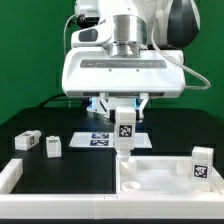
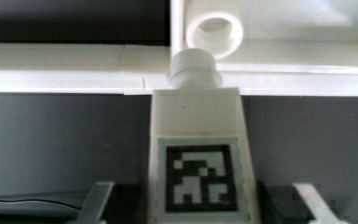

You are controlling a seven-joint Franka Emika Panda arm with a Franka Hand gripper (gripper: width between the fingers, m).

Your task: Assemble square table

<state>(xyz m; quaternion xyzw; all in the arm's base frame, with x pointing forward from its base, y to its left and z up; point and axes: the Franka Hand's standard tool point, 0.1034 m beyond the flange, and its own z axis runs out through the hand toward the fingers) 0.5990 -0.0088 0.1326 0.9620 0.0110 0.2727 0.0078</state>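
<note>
Your gripper [image 1: 123, 118] is pinching one leg, its fingers [image 2: 101, 200] on either side of the block. The held leg [image 1: 123, 135] hangs upright under the wrist. It's white and blocky, with a black-and-white square tag facing the exterior camera and a narrower rounded peg at its lower end. In the wrist view the held leg [image 2: 197, 130] fills the middle of the frame, tag toward the lens. Its peg tip appears there just beside a raised socket ring [image 2: 213, 35] on the slab [image 2: 69, 55]. The peg is still above the ring, not touching it.

The slab [image 1: 170, 190] lies flat on the black table [image 1: 70, 165], at the exterior view's right. It's white plastic, rimmed, with a recessed middle. The held leg is over the corner at its left end in that view.

A standing leg [image 1: 203, 163] is upright on the slab near its right end, tag toward the camera.

Two more lie on the table at the exterior view's left, well apart from the slab: the far leg [image 1: 28, 141] and the nearer leg [image 1: 53, 146], both tagged.

The marker board [image 1: 100, 138] lies flat behind the held leg.
</note>
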